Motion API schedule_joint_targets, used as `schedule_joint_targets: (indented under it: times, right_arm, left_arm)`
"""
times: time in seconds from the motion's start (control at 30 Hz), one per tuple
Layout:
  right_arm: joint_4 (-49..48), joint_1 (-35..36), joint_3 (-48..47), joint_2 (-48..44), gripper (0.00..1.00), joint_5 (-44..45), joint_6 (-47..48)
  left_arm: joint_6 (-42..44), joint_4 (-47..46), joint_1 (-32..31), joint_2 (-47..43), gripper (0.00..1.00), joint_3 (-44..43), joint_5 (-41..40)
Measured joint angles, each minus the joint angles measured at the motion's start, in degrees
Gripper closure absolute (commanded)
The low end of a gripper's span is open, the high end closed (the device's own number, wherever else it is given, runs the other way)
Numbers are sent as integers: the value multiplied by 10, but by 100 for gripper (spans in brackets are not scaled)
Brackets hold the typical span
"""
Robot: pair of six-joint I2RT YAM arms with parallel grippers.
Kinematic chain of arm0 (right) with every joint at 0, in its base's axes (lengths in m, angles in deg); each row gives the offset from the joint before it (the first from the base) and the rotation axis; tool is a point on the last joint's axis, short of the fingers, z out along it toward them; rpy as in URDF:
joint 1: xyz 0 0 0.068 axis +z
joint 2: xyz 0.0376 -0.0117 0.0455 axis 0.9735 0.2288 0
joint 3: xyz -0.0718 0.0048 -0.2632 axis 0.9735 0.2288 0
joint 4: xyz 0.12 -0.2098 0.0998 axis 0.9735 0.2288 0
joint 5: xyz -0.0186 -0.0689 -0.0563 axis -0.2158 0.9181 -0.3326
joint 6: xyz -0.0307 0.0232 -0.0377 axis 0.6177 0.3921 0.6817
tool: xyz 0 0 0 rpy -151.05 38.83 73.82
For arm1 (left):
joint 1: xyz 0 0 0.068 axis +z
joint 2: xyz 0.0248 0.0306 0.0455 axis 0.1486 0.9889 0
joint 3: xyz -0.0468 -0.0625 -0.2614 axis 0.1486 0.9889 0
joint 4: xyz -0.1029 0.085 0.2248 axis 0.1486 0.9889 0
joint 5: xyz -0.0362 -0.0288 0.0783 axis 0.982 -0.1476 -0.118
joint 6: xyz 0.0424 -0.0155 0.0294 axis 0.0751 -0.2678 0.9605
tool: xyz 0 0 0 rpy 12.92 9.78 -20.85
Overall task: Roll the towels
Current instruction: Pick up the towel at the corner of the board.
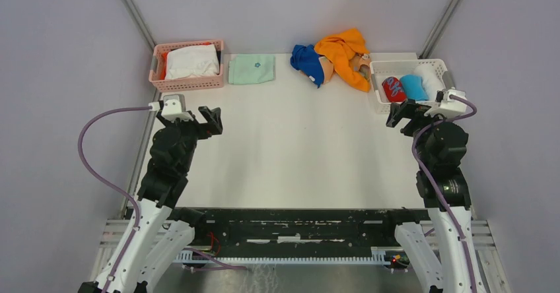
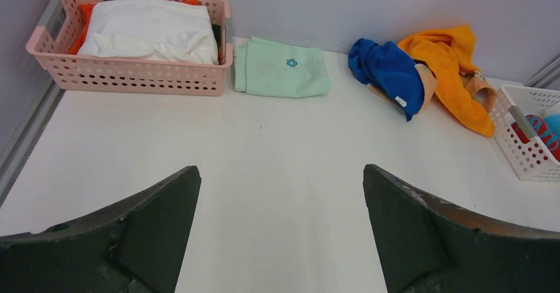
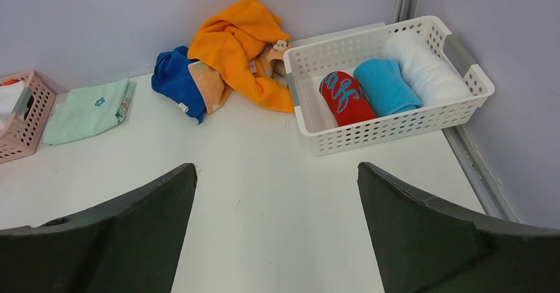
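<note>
The towels lie in a crumpled heap at the back of the table, right of centre: a royal blue towel [image 1: 309,63] [image 2: 389,70] [image 3: 175,80], a bright orange towel [image 1: 343,52] [image 2: 451,61] [image 3: 238,44] draped beside it, and a peach towel [image 1: 361,63] [image 3: 210,85] mostly buried between and under them. My left gripper [image 1: 212,119] [image 2: 282,174] hovers open over the left side of the table, far from the heap. My right gripper [image 1: 398,115] [image 3: 277,171] hangs open at the right side, just in front of the white basket. Nothing sits between either pair of fingers.
A pink basket [image 1: 186,80] [image 2: 132,78] holding white cloth stands at the back left. A folded mint-green cloth [image 1: 251,68] [image 2: 282,74] [image 3: 86,111] lies beside it. A white basket [image 1: 380,94] [image 3: 389,125] at the back right holds red, blue and white rolls. Grey walls close in the table.
</note>
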State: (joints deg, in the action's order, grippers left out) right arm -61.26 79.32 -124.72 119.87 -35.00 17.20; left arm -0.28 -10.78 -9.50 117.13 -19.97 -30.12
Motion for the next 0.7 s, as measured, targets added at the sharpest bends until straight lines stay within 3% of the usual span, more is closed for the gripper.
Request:
schedule_joint_targets:
  times: [0.47, 0.7]
  right_arm:
    - [0, 0, 0, 21, 0, -10, 0]
    - [-40, 0, -5, 130, 0, -64, -8]
  left_arm:
    - [0, -1, 0, -8, 1, 0, 8]
    - [0, -4, 0, -12, 1, 1, 26]
